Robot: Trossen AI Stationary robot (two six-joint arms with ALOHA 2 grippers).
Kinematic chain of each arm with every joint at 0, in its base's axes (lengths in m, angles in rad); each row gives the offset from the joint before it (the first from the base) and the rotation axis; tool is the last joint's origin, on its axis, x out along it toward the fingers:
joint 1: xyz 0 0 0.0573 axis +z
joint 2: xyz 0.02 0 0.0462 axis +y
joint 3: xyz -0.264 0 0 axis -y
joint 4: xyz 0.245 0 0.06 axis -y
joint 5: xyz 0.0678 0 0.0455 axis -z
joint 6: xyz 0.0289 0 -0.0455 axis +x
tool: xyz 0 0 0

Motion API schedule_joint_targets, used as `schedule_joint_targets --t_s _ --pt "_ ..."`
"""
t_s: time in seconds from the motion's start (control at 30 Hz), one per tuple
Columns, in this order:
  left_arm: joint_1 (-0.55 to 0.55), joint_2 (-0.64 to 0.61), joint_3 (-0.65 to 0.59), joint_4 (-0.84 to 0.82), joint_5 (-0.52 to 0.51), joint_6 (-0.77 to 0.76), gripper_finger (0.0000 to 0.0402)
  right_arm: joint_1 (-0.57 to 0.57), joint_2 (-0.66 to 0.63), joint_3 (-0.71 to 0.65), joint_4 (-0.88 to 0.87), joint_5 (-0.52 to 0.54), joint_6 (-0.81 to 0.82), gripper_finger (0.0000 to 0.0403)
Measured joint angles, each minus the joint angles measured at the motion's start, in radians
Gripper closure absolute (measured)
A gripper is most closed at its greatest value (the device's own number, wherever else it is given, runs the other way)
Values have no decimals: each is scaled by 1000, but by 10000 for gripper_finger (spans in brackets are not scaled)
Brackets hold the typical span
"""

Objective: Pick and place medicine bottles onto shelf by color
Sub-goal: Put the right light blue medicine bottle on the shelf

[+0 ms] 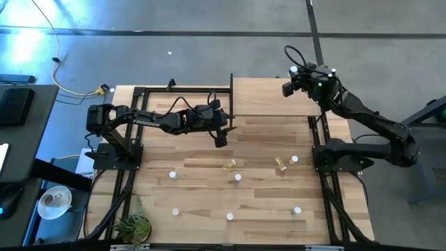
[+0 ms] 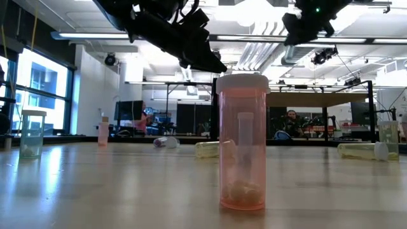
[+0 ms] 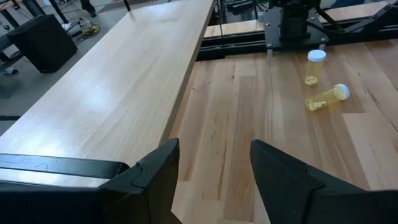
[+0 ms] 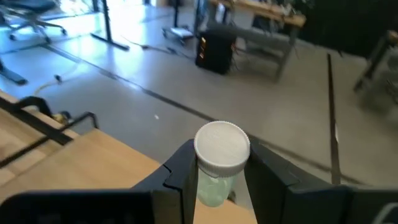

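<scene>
Right gripper (image 4: 217, 180) is pinching a white-capped pale green bottle (image 4: 219, 163) upright, up over the shelf's (image 1: 268, 94) far right corner, upper right of the high frame. Left gripper (image 3: 214, 171) has fingers spread with nothing between them, hovering by the shelf's front edge at center. I count eight bottles on the table (image 1: 202, 195) from above: two yellow ones lying down (image 1: 228, 165) (image 1: 281, 164), six upright showing only white caps (image 1: 237, 178). In the low view a pink bottle (image 2: 241, 141) stands closest. Lettering on the left arm is there, can't read it.
</scene>
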State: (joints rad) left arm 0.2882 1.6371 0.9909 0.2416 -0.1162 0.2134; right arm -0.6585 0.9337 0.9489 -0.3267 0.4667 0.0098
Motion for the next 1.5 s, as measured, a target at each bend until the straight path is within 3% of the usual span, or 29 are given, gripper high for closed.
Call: schedule_joint_targets --t_s 0.33,1.0,1.4,1.5 --pt "0 0 0 -6 0 0 215 -100 0 -5 -188 1 140 303" --pt "0 0 0 -9 1 0 215 -154 -12 -208 -47 124 217 304" --pt "0 1 0 -9 2 0 215 -154 44 -212 -35 139 239 304" --pt "0 1 0 -9 1 0 215 -154 70 -212 -33 184 227 304"
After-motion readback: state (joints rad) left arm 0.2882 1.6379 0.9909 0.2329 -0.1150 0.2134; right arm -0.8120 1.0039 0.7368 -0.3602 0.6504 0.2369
